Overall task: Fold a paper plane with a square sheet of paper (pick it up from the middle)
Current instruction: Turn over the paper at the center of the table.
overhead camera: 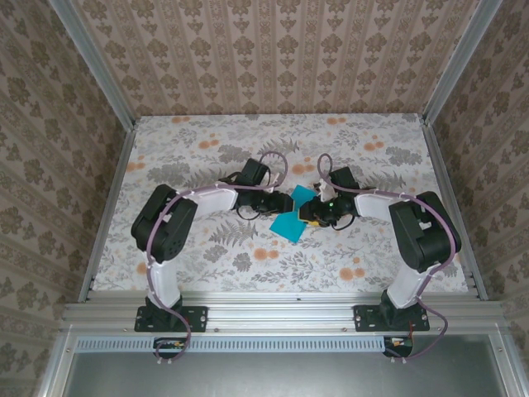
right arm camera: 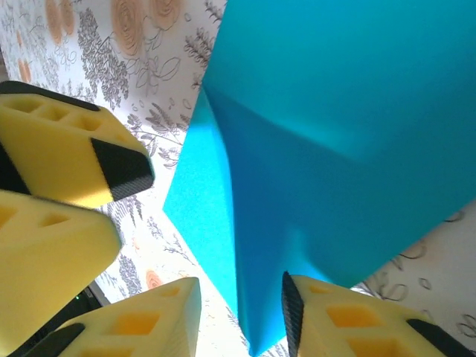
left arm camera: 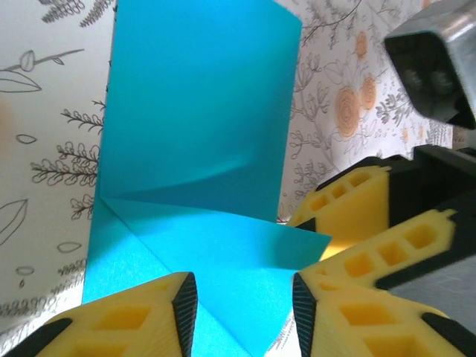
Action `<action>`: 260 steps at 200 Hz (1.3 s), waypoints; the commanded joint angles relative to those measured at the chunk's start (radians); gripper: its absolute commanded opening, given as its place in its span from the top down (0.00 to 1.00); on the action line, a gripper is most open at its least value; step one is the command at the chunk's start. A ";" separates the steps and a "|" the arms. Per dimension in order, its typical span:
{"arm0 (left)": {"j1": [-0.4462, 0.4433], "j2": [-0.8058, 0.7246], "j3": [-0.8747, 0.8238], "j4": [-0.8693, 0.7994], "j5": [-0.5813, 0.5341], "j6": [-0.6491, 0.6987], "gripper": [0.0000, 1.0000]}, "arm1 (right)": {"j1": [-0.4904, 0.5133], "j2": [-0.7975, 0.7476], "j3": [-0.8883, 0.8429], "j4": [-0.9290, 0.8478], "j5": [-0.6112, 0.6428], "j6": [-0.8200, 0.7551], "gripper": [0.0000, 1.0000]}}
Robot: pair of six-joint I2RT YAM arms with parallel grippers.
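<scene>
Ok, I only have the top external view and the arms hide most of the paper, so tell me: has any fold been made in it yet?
Observer: Yes. The left wrist view shows the square sheet of paper with a triangular flap folded across its near end.
Operator: Is the left end effector clamped on it?
Observer: No. The left end effector has its jaws apart, and the paper runs between them.
Operator: And the right one?
Observer: The right end effector is open too, with a pointed corner of the sheet reaching in between its fingers.
</scene>
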 commanded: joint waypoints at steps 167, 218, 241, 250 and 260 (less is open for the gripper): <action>0.025 -0.242 -0.304 0.381 -0.040 -0.298 0.32 | -0.015 -0.083 -0.026 0.176 -0.221 0.128 1.00; 0.011 -0.213 -0.325 0.531 -0.036 -0.416 0.32 | -0.030 -0.119 -0.052 0.253 -0.270 0.191 1.00; 0.009 -0.201 -0.334 0.595 -0.037 -0.462 0.33 | -0.036 -0.129 -0.068 0.295 -0.286 0.221 1.00; 0.006 -0.194 -0.331 0.624 -0.030 -0.479 0.33 | -0.037 -0.130 -0.073 0.313 -0.294 0.233 1.00; 0.000 -0.187 -0.321 0.627 -0.026 -0.483 0.33 | -0.041 -0.130 -0.081 0.340 -0.301 0.252 1.00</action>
